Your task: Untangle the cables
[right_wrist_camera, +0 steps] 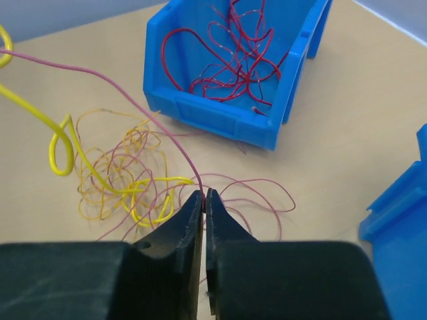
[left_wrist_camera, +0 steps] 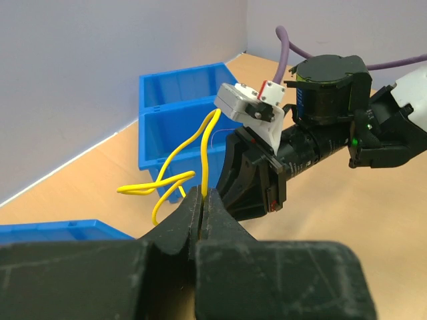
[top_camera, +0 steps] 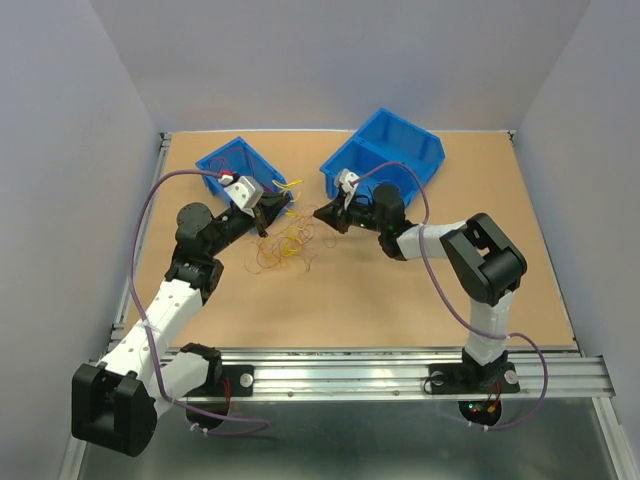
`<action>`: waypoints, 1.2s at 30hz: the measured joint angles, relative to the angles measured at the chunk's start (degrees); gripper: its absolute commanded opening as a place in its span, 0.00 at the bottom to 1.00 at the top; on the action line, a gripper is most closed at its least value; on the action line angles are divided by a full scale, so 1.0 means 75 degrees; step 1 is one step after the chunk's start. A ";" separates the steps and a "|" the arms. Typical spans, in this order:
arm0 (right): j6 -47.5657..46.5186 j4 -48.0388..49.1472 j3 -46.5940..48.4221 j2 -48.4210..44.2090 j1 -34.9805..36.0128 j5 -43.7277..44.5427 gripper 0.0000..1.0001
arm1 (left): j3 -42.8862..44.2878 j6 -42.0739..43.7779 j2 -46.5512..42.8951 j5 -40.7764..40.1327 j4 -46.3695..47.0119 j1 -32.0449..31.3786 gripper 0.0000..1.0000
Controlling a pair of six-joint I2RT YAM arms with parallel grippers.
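Note:
The cables (top_camera: 285,250) are a loose tangle of thin red, orange and yellow wires lying on the brown table between my two grippers. The right wrist view shows the same tangle (right_wrist_camera: 123,175). My left gripper (top_camera: 284,210) hovers well above its far left side. In the left wrist view this gripper (left_wrist_camera: 203,194) is shut on a yellow wire (left_wrist_camera: 203,143) that rises from its tips and loops off to the left. My right gripper (top_camera: 319,213) faces it from the right; it (right_wrist_camera: 203,195) is shut on a thin red wire (right_wrist_camera: 133,105) that stretches up and to the left.
Two blue bins stand at the back of the table. The left bin (top_camera: 222,163) holds several loose red wires (right_wrist_camera: 233,67). The right bin (top_camera: 415,150) stands behind my right arm. The left gripper is well higher than the right.

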 measured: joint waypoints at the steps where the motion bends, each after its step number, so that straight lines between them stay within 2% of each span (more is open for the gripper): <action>1: 0.0052 0.0044 0.0000 0.0000 0.0000 0.0050 0.01 | 0.0000 0.0000 0.0000 0.0003 0.0000 0.0000 0.00; 7: 0.0213 0.0198 -0.0402 -0.0391 0.0000 0.0868 0.00 | 0.0000 0.0000 0.0000 -0.0119 -0.0006 0.0000 0.00; 10: 0.0283 0.0143 -0.1172 -0.1361 0.0000 0.1460 0.00 | 0.0000 0.0000 0.0000 -0.0472 -0.0009 0.0000 0.00; 15: 0.0624 0.0242 -0.2133 -0.3270 -0.0003 0.2786 0.00 | 0.0000 -0.0003 0.0044 -0.1751 -0.0035 -0.0003 0.00; 19: 0.0965 0.0195 -0.2471 -0.4628 0.0000 0.3940 0.00 | 0.0000 -0.0006 0.0239 -0.2541 -0.0076 0.0000 0.00; 25: 0.1376 0.0073 -0.2535 -0.5834 -0.0003 0.5053 0.01 | 0.0006 0.0000 0.0638 -0.2996 -0.0152 0.0000 0.00; 32: 0.1384 -0.0050 -0.2398 -0.6274 -0.0003 0.6318 0.01 | 0.0047 0.0003 0.0959 -0.3136 -0.0256 0.0000 0.00; 36: 0.1230 -0.0373 -0.1419 -0.5753 -0.0003 0.6595 0.01 | 0.0064 0.0003 0.0973 -0.3133 -0.0271 0.0000 0.00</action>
